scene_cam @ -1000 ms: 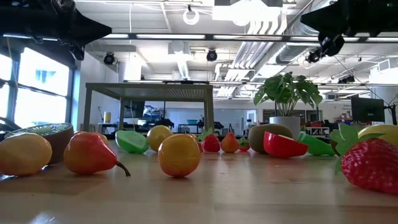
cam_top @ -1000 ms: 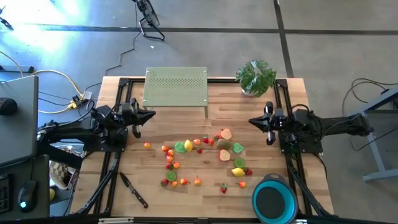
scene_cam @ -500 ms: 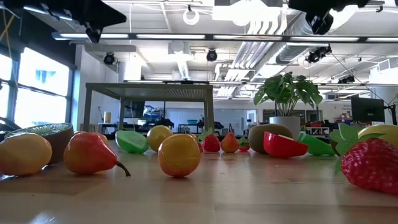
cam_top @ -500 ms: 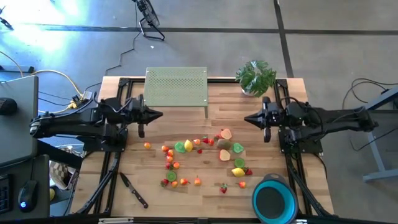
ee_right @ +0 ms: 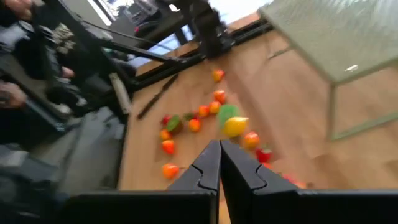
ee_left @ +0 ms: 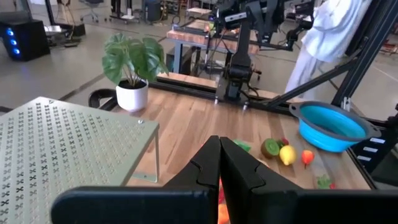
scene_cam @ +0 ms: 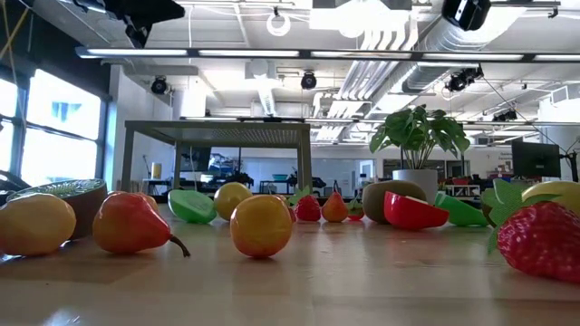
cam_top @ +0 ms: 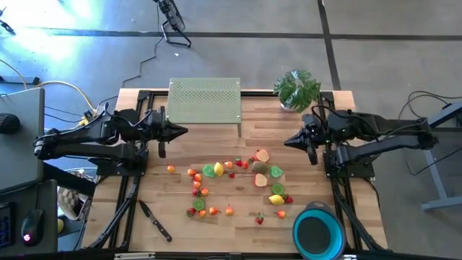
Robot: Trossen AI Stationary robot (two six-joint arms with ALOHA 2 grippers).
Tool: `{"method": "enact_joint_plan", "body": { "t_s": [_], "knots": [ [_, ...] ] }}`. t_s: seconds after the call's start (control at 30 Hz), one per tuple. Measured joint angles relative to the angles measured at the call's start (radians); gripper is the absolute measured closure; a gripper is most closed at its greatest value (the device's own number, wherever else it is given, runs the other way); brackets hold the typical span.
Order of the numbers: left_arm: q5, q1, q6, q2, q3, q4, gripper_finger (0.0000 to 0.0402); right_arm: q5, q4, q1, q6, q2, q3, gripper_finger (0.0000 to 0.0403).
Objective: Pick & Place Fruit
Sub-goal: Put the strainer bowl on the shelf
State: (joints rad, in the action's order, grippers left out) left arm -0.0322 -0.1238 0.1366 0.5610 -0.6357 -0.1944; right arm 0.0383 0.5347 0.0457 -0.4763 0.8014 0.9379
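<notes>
Both arms are raised in approach posture. Left gripper (cam_top: 180, 131) and right gripper (cam_top: 289, 140) are fully closed and empty; the fruit (cam_top: 245, 164) lies scattered on the counter (cam_top: 216, 231) between and below them.

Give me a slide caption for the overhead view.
Both shut grippers, left and right, hover above scattered toy fruit; blue bowl empty.

Red, orange, yellow, green and brown fruit (cam_top: 234, 180) scattered over pale wood table (cam_top: 216, 231). Beside fruit, bright blue bowl (cam_top: 319, 232). Behind fruit, grey-green perforated rack (cam_top: 204, 100), leafy green plant (cam_top: 296, 88) in white pot.
</notes>
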Motion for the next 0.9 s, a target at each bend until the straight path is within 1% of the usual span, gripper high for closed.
{"method": "enact_joint_plan", "body": {
  "t_s": [0.1, 0.27, 0.4, 0.5, 0.63, 0.73, 0.9],
  "knots": [
    [0.0, 0.0, 0.0, 0.0, 0.0, 0.003, 0.0396, 0.041, -0.005, 0.0, -0.015, 0.003, 0.0, 0.04],
    [0.0, 0.0, 0.0, 0.0, -0.001, 0.011, 0.0396, 0.041, -0.008, 0.0, 0.005, 0.008, 0.0, 0.04],
    [0.0, 0.0, 0.002, 0.0, -0.001, 0.011, 0.0396, 0.054, -0.008, 0.0, -0.058, 0.023, 0.0, 0.04],
    [-0.001, 0.0, 0.003, 0.0, -0.001, 0.011, 0.0396, 0.116, -0.006, 0.0, -0.088, 0.033, 0.0, 0.04],
    [-0.001, 0.0, 0.037, 0.0, -0.001, 0.011, 0.0396, 0.201, 0.02, 0.016, -0.174, 0.041, 0.0, 0.04],
    [-0.001, 0.0, 0.053, 0.0, -0.001, 0.011, 0.0396, 0.196, 0.125, 0.054, -0.229, 0.053, 0.029, 0.04],
    [-0.002, 0.0, 0.053, 0.0, -0.001, 0.011, 0.0396, 0.119, 0.411, 0.145, -0.265, 0.139, 0.16, 0.04]
  ]
}}
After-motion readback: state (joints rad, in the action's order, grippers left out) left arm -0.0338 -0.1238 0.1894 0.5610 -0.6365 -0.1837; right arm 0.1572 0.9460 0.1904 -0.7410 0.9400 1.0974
